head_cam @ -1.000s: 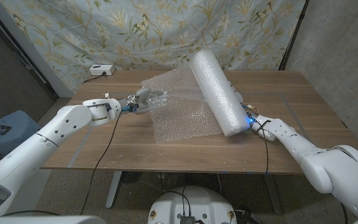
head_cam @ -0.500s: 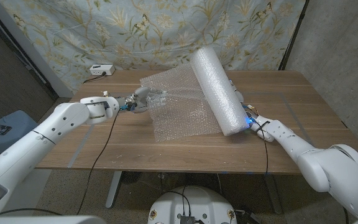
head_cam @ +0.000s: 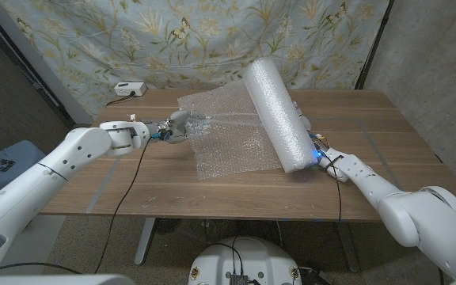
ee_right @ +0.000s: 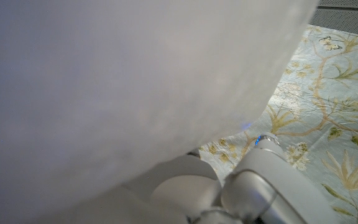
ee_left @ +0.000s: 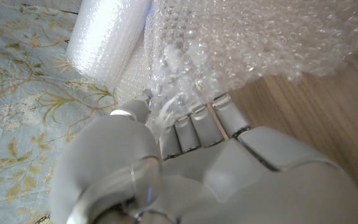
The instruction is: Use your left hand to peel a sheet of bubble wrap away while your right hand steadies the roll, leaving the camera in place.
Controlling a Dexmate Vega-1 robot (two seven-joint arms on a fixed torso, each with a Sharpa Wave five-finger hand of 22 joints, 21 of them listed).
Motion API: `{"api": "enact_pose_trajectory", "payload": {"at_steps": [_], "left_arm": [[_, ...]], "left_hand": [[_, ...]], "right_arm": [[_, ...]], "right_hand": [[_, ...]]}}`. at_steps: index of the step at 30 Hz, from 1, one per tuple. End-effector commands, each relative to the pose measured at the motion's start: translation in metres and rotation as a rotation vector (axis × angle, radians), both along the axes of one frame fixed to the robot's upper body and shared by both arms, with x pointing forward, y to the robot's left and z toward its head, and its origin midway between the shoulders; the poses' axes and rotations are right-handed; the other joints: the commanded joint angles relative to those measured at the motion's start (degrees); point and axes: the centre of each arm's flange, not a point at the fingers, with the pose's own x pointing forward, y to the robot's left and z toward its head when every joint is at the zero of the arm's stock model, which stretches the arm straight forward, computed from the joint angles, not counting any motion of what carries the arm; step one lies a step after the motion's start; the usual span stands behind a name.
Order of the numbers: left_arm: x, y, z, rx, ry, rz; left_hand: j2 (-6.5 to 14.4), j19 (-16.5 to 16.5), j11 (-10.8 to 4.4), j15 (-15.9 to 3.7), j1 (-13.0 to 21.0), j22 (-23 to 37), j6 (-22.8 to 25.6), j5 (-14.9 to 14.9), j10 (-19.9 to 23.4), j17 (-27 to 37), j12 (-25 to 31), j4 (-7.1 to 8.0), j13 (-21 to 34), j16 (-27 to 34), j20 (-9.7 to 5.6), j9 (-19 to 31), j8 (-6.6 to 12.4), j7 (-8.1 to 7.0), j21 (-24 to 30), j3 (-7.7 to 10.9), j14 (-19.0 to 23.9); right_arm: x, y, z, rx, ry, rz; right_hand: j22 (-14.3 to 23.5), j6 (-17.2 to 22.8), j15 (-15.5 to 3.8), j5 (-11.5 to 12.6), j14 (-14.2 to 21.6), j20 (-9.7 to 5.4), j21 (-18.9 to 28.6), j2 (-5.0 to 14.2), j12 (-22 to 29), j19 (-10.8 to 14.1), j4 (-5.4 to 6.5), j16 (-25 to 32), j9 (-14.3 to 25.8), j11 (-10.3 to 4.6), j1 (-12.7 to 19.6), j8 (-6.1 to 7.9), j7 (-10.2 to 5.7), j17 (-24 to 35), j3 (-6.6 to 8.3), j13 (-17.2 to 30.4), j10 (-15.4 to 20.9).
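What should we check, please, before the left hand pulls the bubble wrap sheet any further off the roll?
1. Left hand grips the sheet: ok; the left wrist view shows its fingers closed into the wrap.
2. Right hand steadies the roll: ok, it sits against the roll's near end, though how its fingers lie is hidden.
3. Sheet attached to the roll: ok, it runs unbroken from the roll to the left hand.
4. Pull path over the table: ok, bare wood toward the left arm.
5. Camera left in place: cannot tell; no camera can be made out on the table.
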Motion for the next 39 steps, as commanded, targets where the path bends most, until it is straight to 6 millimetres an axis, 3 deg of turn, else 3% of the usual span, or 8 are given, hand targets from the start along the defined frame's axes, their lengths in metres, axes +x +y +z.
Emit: {"api": "enact_pose_trajectory", "payload": {"at_steps": [1,39], "left_arm": [[-0.002,0.002,0.003,0.021,0.007,-0.006],[-0.013,0.007,0.005,0.065,0.027,-0.020]], "left_hand": [[0.1,-0.2,-0.61,-0.21,-0.5,0.0,1.3,0.0,1.1,0.1,-0.2,0.15,0.2,0.3,0.24,0.3,-0.28,1.64,0.6,0.41,-0.3],[0.1,-0.6,-0.64,-0.30,-0.7,-0.1,1.3,0.0,1.2,0.1,-0.7,0.16,0.4,0.3,0.22,0.4,-0.48,1.58,1.5,0.58,-0.4]], "right_arm": [[-0.001,-0.007,-0.002,0.006,0.003,-0.021],[0.000,-0.028,0.001,0.001,-0.002,-0.073]], "right_hand": [[0.1,0.6,-0.35,0.2,0.1,0.26,-0.1,-0.15,-0.1,0.0,-0.11,-0.3,0.1,-0.31,-0.4,0.49,-0.04,0.2,-0.21,0.3,0.1],[0.1,0.4,0.01,0.6,0.0,1.09,-0.1,-1.54,-0.7,0.0,0.19,-0.6,0.1,-0.19,-2.0,0.34,-0.22,0.1,-1.69,0.4,0.3]]}}
